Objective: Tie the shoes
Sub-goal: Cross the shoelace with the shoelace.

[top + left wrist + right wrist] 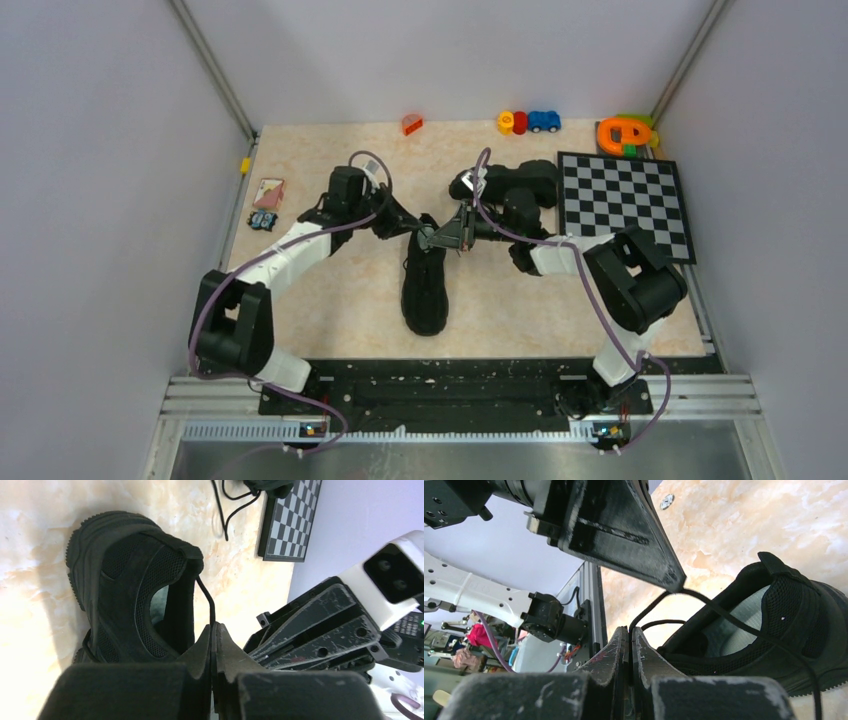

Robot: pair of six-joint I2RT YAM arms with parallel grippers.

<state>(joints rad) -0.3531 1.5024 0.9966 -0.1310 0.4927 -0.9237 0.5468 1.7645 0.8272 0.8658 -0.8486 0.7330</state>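
On the table (330, 300) lies a black sneaker (425, 290) (pale insole (744, 605)), laces (213, 610) pinched

Top external: fixed, high over the near edge of the table (330, 300), looking down. Whole tabletop in frame, shoe (425, 285) dead centre, far off.

Left wrist: sits behind the left gripper (214, 630), right up against the shoe's opening, facing across it toward the checkerboard (290, 525) beyond.

Right wrist: behind the right gripper (629, 632), low, just as close, facing back across the shoe from the other side.

The wrist views look at each other: each catches the other gripper, the shoe's opening and the lace (212, 611). Checkerboard also shows in the top view.
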